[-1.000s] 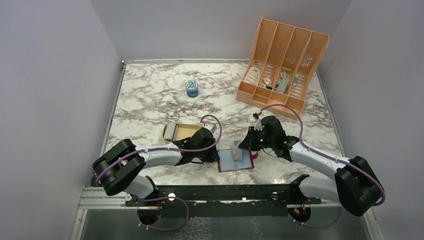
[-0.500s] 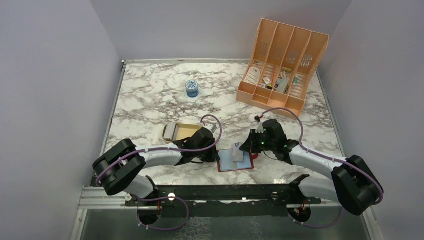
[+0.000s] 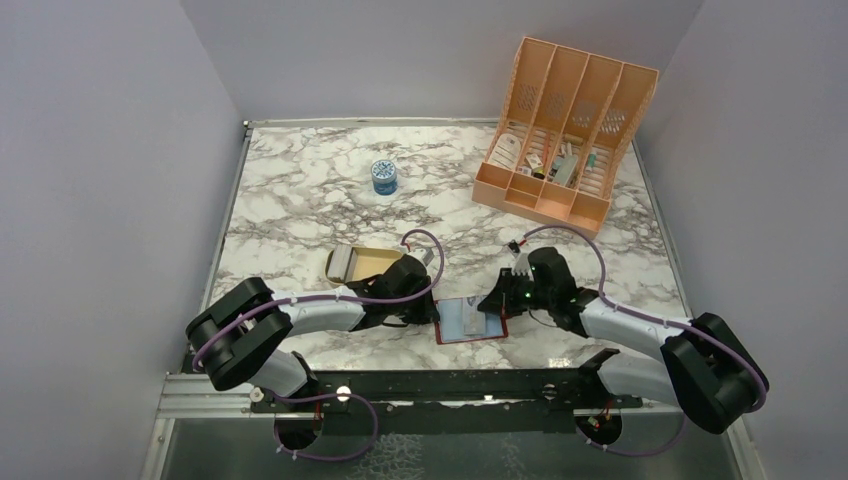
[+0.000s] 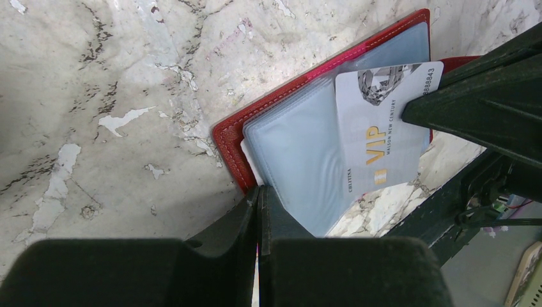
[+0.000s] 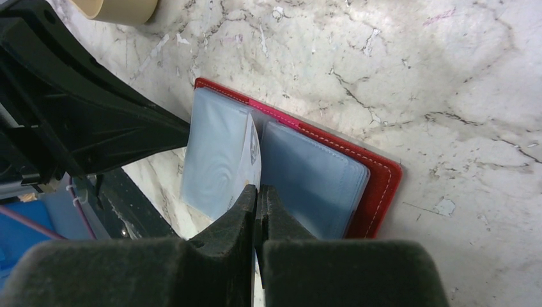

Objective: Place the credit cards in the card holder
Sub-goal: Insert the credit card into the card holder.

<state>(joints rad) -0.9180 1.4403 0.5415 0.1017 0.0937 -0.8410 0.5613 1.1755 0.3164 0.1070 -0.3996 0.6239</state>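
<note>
The dark red card holder [image 3: 490, 331] lies open near the table's front edge, pale blue pockets up [image 4: 300, 147]. My left gripper [image 3: 432, 312] is shut on the holder's left edge [image 4: 231, 137], jaws pressed together [image 4: 259, 195]. My right gripper [image 3: 492, 304] is shut on a silver VIP credit card [image 4: 383, 121], which lies slanted over the blue pockets at the holder's middle fold. In the right wrist view the card shows nearly edge-on [image 5: 253, 157] between blue pockets [image 5: 313, 179]. More greyish cards [image 3: 341, 263] sit in the tan tray.
The shallow tan tray [image 3: 372, 262] lies just behind my left arm. A small blue round tin [image 3: 384, 176] stands at mid-table. The large peach slotted organizer [image 3: 565, 130] with small items stands at the back right.
My right gripper has moved down and toward the near edge with the card. The card now lies lower and flatter over the holder. The left arm has not moved.
</note>
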